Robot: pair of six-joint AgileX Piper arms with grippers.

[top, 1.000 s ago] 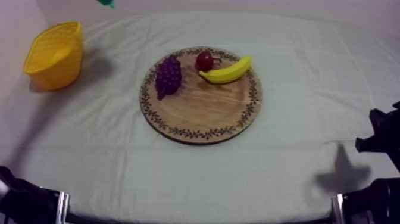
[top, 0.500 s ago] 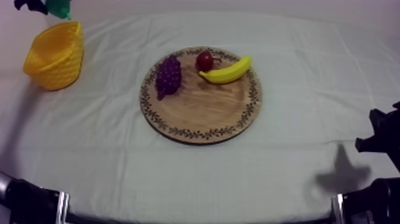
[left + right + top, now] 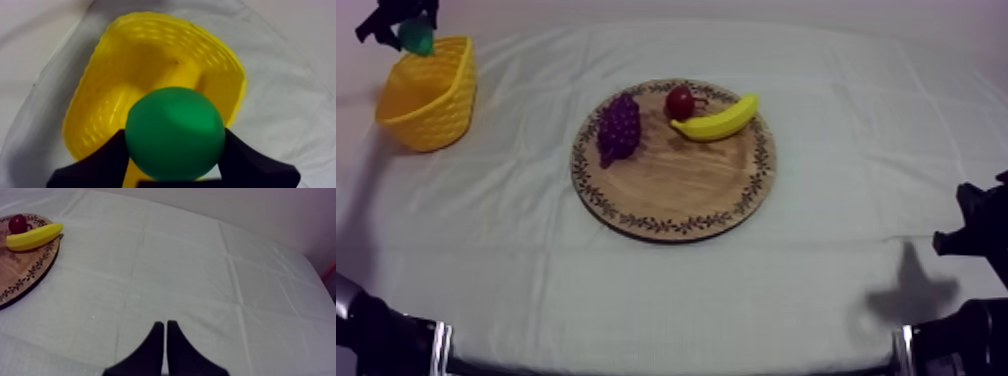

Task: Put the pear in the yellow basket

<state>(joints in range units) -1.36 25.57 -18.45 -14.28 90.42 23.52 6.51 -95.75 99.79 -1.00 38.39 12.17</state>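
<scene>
The pear [image 3: 174,132] is a smooth, matt green ball as the left wrist view shows it, rounded and unmarked. The left gripper [image 3: 412,34] has it clamped between two black fingers [image 3: 100,162], one pressed to each side. It hangs above the yellow basket [image 3: 431,95], over its far rim in the top view. The basket is woven-look plastic, ribbed and dimpled on the walls, with a flared oval mouth. It stands at the far left of the table, well apart from the board.

The round wooden board [image 3: 676,180] lies mid-table, with streaked grain and a dark leafy pattern round its rim. On its far half lie a knobbly purple bunch of grapes [image 3: 619,128], a glossy small red fruit [image 3: 680,102] and a curved yellow banana [image 3: 718,118] touching the red fruit. The grey-white cloth [image 3: 836,120] shows square fold creases.

The left arm reaches in at the far left, gripper pointing down. The right gripper [image 3: 165,324] hovers above the cloth at the right – fingers pressed together in a narrow wedge, holding nothing.
</scene>
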